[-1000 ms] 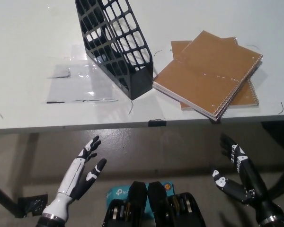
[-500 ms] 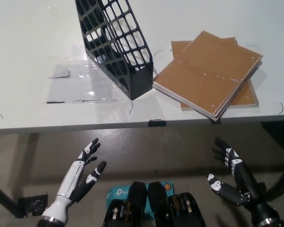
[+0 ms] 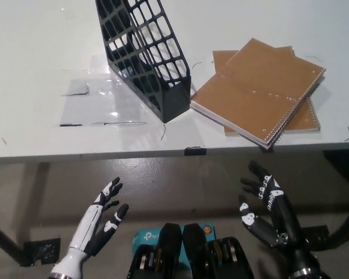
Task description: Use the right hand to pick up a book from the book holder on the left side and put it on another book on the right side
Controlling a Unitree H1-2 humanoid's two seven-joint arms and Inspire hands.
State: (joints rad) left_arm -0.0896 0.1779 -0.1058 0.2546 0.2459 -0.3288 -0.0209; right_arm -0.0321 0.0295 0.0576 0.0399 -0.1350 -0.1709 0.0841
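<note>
A black mesh book holder (image 3: 146, 55) stands on the white table (image 3: 35, 128), left of centre; I see no book inside it. To its right lie brown spiral notebooks (image 3: 259, 87), one stacked askew on another, the corner near the table's front edge. My black right hand (image 3: 264, 206) is open below the table edge at the lower right, holding nothing. My white left hand (image 3: 99, 221) rests open at the lower left, also below the table.
A clear plastic sheet (image 3: 99, 102) lies taped flat on the table left of the holder. A small black clip (image 3: 192, 151) sits on the table's front edge. A table leg and grey floor show underneath.
My right hand has moved left under the table edge. My left hand has dropped a little. The whole view has shifted slightly.
</note>
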